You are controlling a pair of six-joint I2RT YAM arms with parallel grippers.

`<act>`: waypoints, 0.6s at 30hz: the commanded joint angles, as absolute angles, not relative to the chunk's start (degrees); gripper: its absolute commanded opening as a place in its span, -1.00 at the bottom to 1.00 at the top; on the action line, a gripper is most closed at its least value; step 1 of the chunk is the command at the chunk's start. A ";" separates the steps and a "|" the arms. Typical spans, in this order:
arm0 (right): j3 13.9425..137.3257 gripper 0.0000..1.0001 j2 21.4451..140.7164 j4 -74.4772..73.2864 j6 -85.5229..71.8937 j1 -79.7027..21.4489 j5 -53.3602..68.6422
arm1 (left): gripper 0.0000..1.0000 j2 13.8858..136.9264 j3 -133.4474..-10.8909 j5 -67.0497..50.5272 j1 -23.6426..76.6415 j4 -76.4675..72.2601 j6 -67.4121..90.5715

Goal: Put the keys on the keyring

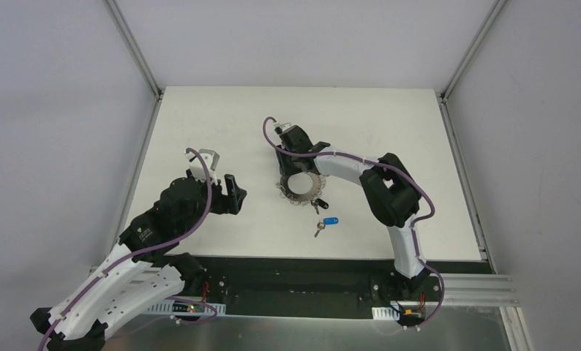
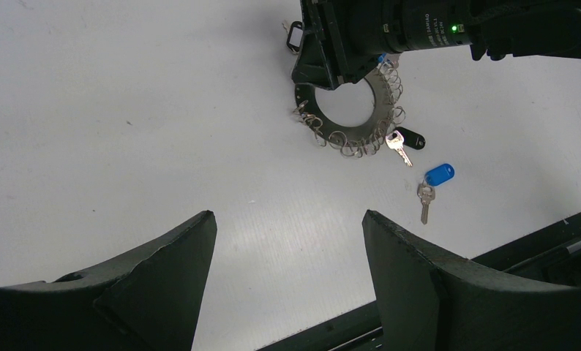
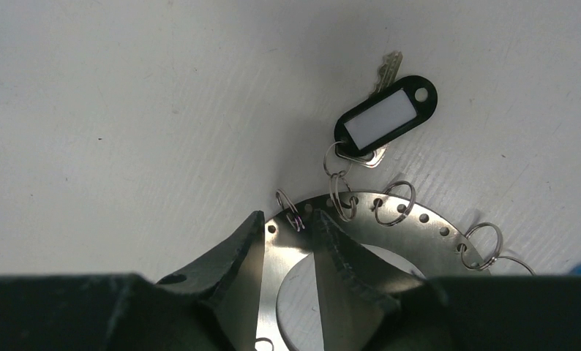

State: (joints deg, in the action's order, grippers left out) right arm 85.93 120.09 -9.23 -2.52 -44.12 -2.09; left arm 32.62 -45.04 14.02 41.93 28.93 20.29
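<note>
The keyring (image 1: 300,189) is a flat silvery ring edged with small wire loops, lying mid-table. My right gripper (image 1: 295,170) comes down on its far side. In the right wrist view the jaws stand narrowly apart with the ring's band (image 3: 291,252) between the fingertips (image 3: 249,232). A black-tagged key (image 3: 386,117) hangs from one loop. Another black-capped key (image 2: 410,138) lies at the ring's near edge. A blue-capped key (image 1: 329,221) lies loose in front of the ring and also shows in the left wrist view (image 2: 438,175). My left gripper (image 1: 231,194) is open and empty, left of the ring.
The black front rail (image 1: 295,267) borders the table's near edge, just in front of the blue key. A bit of blue (image 2: 381,58) shows under the right gripper beside the ring. White walls and metal frame posts (image 1: 134,47) close in the table's sides.
</note>
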 commanded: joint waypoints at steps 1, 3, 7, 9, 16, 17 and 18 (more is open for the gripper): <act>87.75 -0.35 120.13 -8.26 -2.47 -44.11 -1.93 | 0.47 32.81 -44.69 14.33 41.81 27.38 20.39; 87.71 -0.35 120.10 -8.26 -2.38 -44.04 -1.93 | 0.47 32.74 -44.65 14.33 41.81 27.33 20.39; 87.88 -0.49 120.34 -8.13 -2.15 -44.05 -1.76 | 0.47 32.84 -44.66 14.33 41.77 27.33 20.39; 88.02 -0.53 120.55 -8.01 -1.96 -44.11 -1.84 | 0.47 32.77 -44.61 14.39 41.77 27.38 20.39; 88.41 -0.93 121.24 -7.91 -1.18 -44.09 -2.24 | 0.47 32.76 -44.56 14.50 41.82 27.33 20.39; 88.19 -1.00 121.19 -7.66 -1.00 -44.04 -2.33 | 0.47 32.82 -44.59 14.50 41.80 27.38 20.47; 87.66 -1.00 120.89 -7.01 -0.78 -44.06 -2.24 | 0.47 32.79 -44.62 14.46 41.83 27.34 20.48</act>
State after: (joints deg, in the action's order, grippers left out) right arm 86.08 120.73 -9.15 -1.91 -44.12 -2.09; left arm 32.62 -45.04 14.02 41.93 28.95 20.29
